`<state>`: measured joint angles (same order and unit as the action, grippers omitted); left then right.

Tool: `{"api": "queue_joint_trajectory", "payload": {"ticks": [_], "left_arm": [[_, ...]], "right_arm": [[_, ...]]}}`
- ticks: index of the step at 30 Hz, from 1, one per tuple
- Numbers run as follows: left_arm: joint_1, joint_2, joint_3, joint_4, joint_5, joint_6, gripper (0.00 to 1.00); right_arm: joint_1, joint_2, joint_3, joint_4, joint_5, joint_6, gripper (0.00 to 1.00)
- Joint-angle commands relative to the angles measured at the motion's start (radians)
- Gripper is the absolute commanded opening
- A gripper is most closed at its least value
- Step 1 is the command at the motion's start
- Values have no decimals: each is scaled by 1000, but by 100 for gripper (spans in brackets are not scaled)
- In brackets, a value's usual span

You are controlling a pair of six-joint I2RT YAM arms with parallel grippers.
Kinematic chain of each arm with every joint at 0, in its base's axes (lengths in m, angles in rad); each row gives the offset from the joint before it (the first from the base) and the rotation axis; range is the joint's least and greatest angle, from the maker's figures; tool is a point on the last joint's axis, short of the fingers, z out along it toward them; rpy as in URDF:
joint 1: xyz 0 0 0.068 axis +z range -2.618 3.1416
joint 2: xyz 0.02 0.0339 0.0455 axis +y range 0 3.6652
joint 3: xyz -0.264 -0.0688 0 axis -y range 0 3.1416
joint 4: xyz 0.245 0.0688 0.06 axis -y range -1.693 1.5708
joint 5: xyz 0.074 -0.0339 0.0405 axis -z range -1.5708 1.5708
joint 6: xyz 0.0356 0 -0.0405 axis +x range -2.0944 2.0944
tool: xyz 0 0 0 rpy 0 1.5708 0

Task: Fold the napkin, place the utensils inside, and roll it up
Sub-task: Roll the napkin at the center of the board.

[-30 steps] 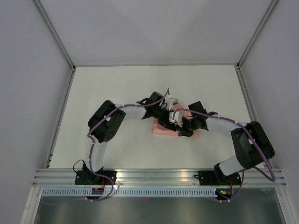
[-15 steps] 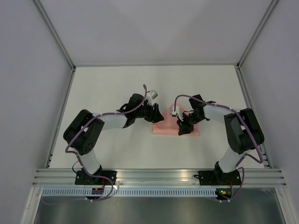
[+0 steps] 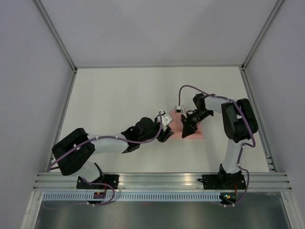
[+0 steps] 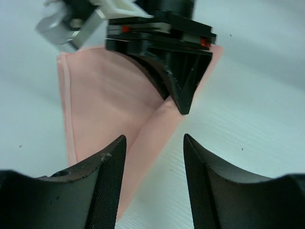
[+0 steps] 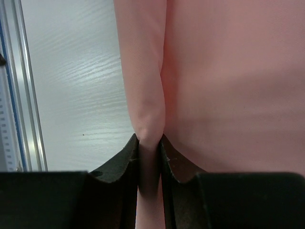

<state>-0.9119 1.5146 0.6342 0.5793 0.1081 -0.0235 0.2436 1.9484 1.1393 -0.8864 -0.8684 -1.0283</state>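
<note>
Between the fingers of the right claw (image 5: 150, 143) sits a raised ridge of the napkin (image 5: 228, 71). The jaws are narrow and clamped on that pinch of cloth, and the rest of the pink sheet lies flat beyond it on the tabletop (image 5: 76, 95). Facing it, the left claw (image 4: 155, 143) hovers above the napkin's opposite end. Its jaws stand apart with nothing between them, and a folded edge runs from just ahead of its tips up to the right claw. From above, the napkin is a broad sheet with a folded near edge, right of centre on the tabletop. No utensils show in any view, and I cannot tell whether they lie inside the folds.

The step looks like turning this pinched edge over. To do it well, carry the ridge low and straight so the layers stay squared. The left claw should take or pin its end on the same line first, because thin, shiny cloth slides easily. Let go only once the crease lies flat.
</note>
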Motion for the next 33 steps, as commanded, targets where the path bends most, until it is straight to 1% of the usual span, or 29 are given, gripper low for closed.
{"api": "queue_joint_trajectory", "payload": {"ticks": [1, 2, 3, 4, 5, 7, 8, 13, 19, 21, 22, 25, 26, 28, 29, 30, 31, 33], "left_arm": [[-88, 27, 33, -2, -156, 284, 57], [-106, 54, 42, -12, -177, 309, 58], [-142, 71, 50, -15, -192, 333, 61], [-157, 87, 64, -15, -208, 383, 70], [-172, 122, 70, -15, -228, 407, 71], [-206, 159, 97, -12, -248, 469, 79], [-217, 174, 107, -13, -257, 490, 81], [-255, 272, 156, -6, -274, 583, 81], [-255, 358, 177, 17, -294, 619, 80], [-257, 371, 176, 10, -282, 605, 79], [-257, 380, 180, 4, -275, 600, 78], [-254, 403, 202, -50, -255, 576, 70], [-255, 418, 208, -83, -242, 571, 63], [-254, 427, 219, -113, -222, 544, 56], [-254, 432, 219, -121, -210, 533, 49], [-254, 435, 223, -140, -208, 505, 45], [-254, 437, 225, -148, -197, 493, 36], [-252, 440, 232, -179, -189, 468, 29]], "right_arm": [[6, 93, -10, -31, 103, -59, 10], [8, 105, 2, -26, 106, -49, 10], [6, 112, 7, -31, 106, -41, 11], [5, 128, 19, -39, 108, -39, 11], [6, 136, 26, -45, 108, -39, 10], [5, 159, 46, -55, 111, -32, 11], [5, 165, 54, -59, 111, -29, 10], [5, 191, 77, -69, 111, -19, 10], [5, 205, 96, -86, 106, -23, 10], [5, 207, 99, -89, 106, -23, 10], [5, 210, 99, -89, 106, -21, 10], [6, 214, 103, -91, 105, -21, 10], [5, 216, 105, -94, 105, -21, 10], [3, 215, 105, -94, 104, -19, 10], [3, 215, 106, -95, 105, -21, 10], [3, 216, 106, -95, 105, -19, 10], [3, 216, 106, -94, 105, -21, 10], [3, 216, 108, -94, 105, -18, 10]]}}
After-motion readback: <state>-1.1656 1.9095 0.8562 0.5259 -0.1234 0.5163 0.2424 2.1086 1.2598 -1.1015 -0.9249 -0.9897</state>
